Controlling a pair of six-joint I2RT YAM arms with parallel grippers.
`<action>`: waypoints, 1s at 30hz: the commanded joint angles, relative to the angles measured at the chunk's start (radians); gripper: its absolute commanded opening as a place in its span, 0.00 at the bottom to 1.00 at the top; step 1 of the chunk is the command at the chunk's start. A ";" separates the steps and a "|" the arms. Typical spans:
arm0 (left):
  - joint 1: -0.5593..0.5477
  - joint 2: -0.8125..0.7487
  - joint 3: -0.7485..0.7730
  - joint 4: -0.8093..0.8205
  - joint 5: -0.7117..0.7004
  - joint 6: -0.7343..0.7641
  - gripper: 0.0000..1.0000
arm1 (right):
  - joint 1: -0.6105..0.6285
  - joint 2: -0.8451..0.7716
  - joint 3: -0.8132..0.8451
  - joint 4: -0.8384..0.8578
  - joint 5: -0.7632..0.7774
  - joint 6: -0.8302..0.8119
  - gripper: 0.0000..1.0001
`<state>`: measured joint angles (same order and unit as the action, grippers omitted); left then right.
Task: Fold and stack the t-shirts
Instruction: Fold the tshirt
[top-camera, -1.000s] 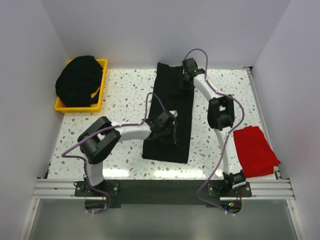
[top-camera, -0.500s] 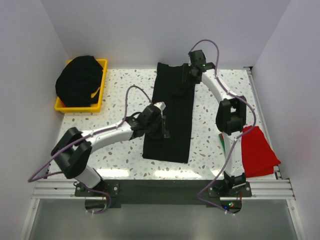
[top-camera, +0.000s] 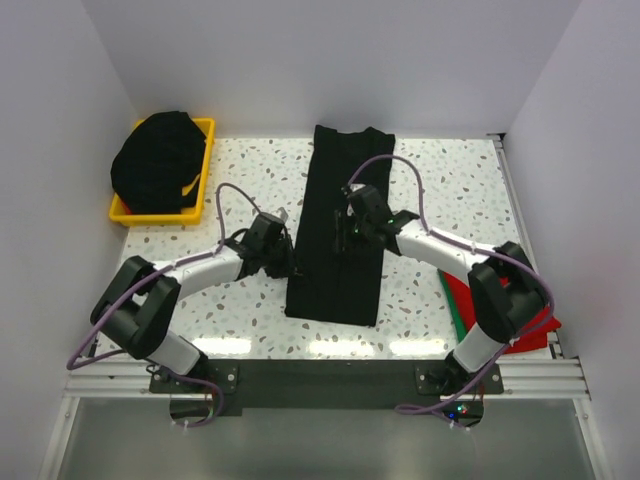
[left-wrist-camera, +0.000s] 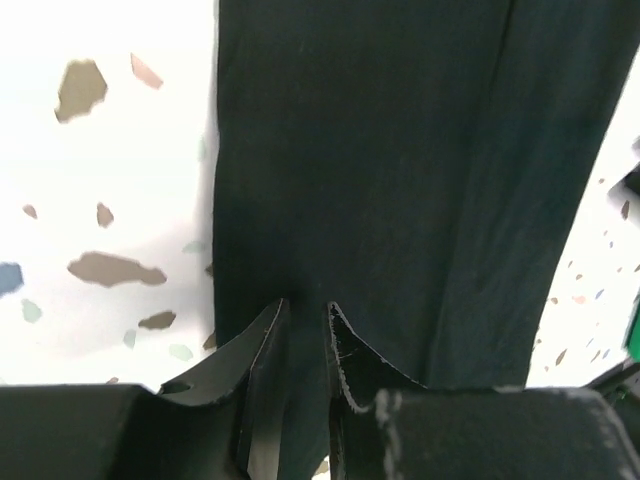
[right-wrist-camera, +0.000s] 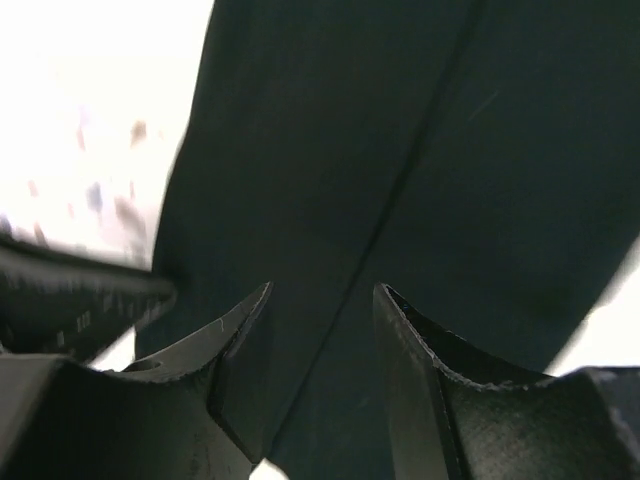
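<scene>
Black shirt lies mid-desk as 1 long narrow strip running far to near. Sides look folded in, so your next fold is likely end over end.
Left claw at strip's left edge, fingers nearly together with thin slit between; you cannot tell if cloth is nipped.
Right claw spread above strip's centre seam, probably to pin it.
Red shirt near right, partly under right arm.
Black heap in yellow bin, far left.
</scene>
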<state>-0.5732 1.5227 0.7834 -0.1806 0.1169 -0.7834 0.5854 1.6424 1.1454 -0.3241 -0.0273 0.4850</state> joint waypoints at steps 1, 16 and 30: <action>0.007 -0.002 -0.053 0.076 0.072 0.004 0.24 | 0.065 -0.017 -0.052 0.148 0.004 0.082 0.47; 0.007 -0.055 -0.115 0.079 0.096 0.036 0.25 | 0.106 0.376 0.338 0.088 -0.082 0.093 0.44; 0.007 -0.079 -0.138 0.024 0.151 0.073 0.25 | 0.106 0.533 0.416 0.094 -0.099 0.170 0.41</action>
<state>-0.5713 1.4860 0.6590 -0.1493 0.2398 -0.7380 0.6880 2.1536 1.5333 -0.2420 -0.1238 0.6296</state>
